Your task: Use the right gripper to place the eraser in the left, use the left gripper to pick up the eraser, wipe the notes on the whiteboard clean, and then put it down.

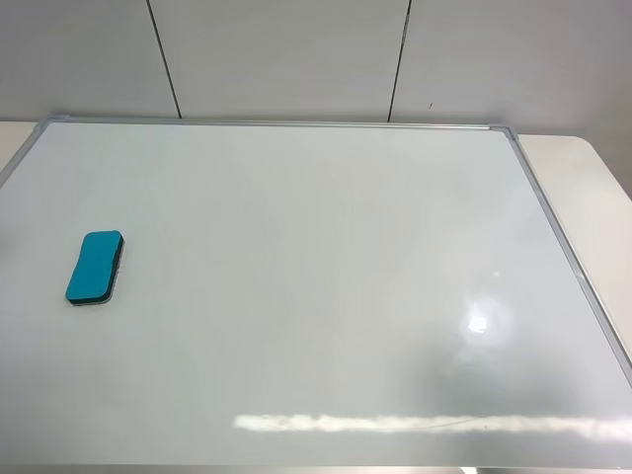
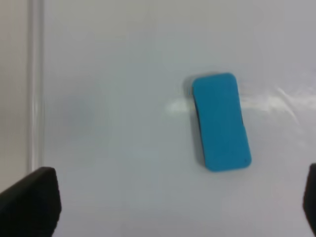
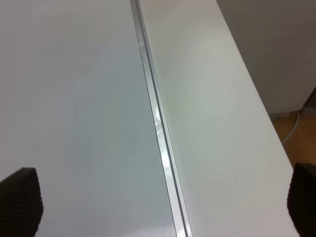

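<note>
The teal-blue eraser lies flat on the whiteboard near its left edge, with its dark felt base down. It also shows in the left wrist view. My left gripper hangs above the board, open and empty, and the eraser lies apart from its black fingertips. My right gripper is open and empty over the board's right frame. Neither arm shows in the exterior high view. No red notes show on the board in any view.
The board's silver-grey frame rests on a pale table. A grey panelled wall stands behind. In the right wrist view, the table's edge drops to a floor with a cable.
</note>
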